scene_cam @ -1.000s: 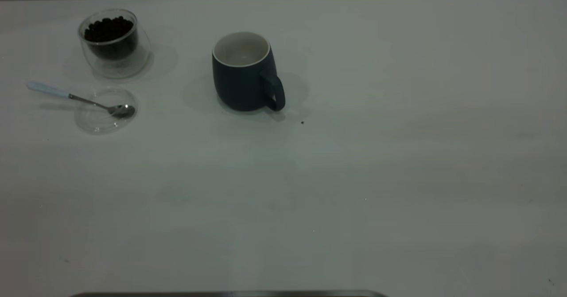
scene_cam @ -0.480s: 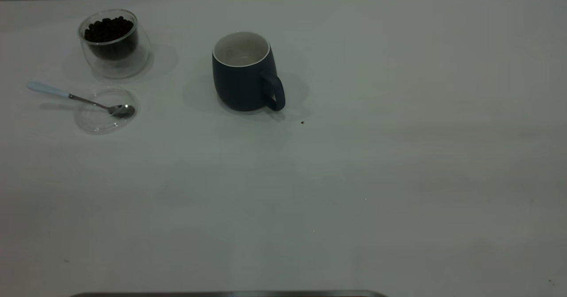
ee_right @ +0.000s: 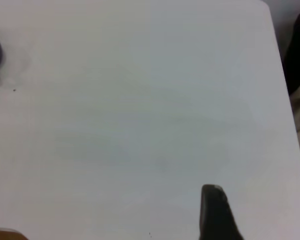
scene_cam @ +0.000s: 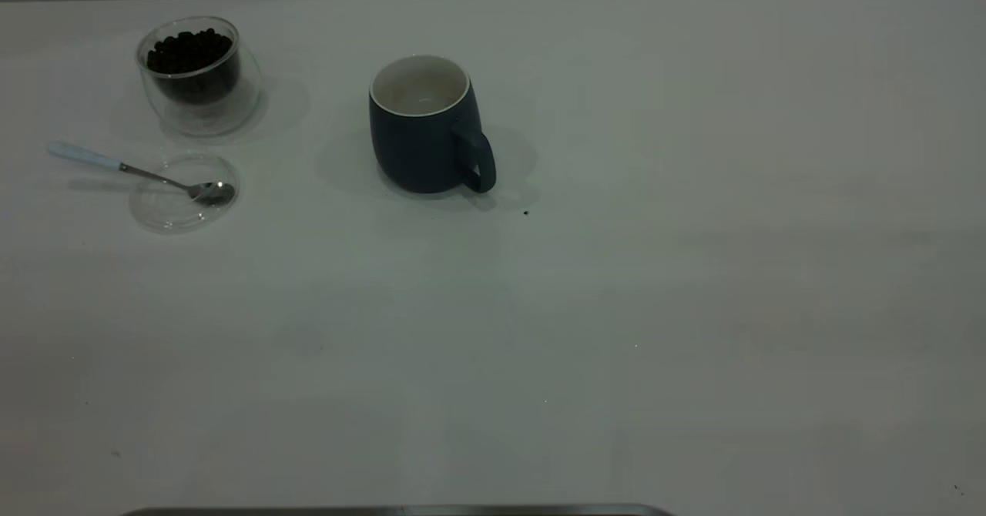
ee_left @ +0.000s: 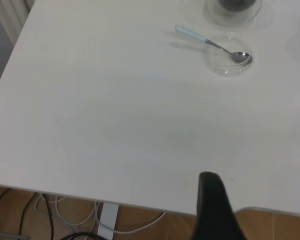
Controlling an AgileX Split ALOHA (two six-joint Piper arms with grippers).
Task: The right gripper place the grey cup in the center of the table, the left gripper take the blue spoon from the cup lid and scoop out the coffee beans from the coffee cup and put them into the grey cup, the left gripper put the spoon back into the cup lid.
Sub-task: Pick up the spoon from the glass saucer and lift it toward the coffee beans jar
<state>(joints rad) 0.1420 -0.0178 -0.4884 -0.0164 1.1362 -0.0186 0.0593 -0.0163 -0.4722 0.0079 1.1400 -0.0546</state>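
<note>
Both arms sat withdrawn at the table's (scene_cam: 693, 269) near edge; whether either gripper was apart or together, I could not tell. Far ahead of the left gripper (ee_left: 212, 210) the blue spoon (ee_left: 212, 44) lay in the cup lid (ee_left: 225, 62). The grey cup (scene_cam: 427, 127) stood far from the right gripper (ee_right: 215, 212), seemingly placed; next, probably, the left reaches for the spoon.

The table (scene_cam: 616, 308) bears grey cup (scene_cam: 427, 142), coffee cup (scene_cam: 199, 77), cup lid (scene_cam: 173, 208).

Blue spoon (ee_left: 213, 45) bowl in cup lid (ee_left: 227, 61), table (ee_left: 115, 110).
</note>
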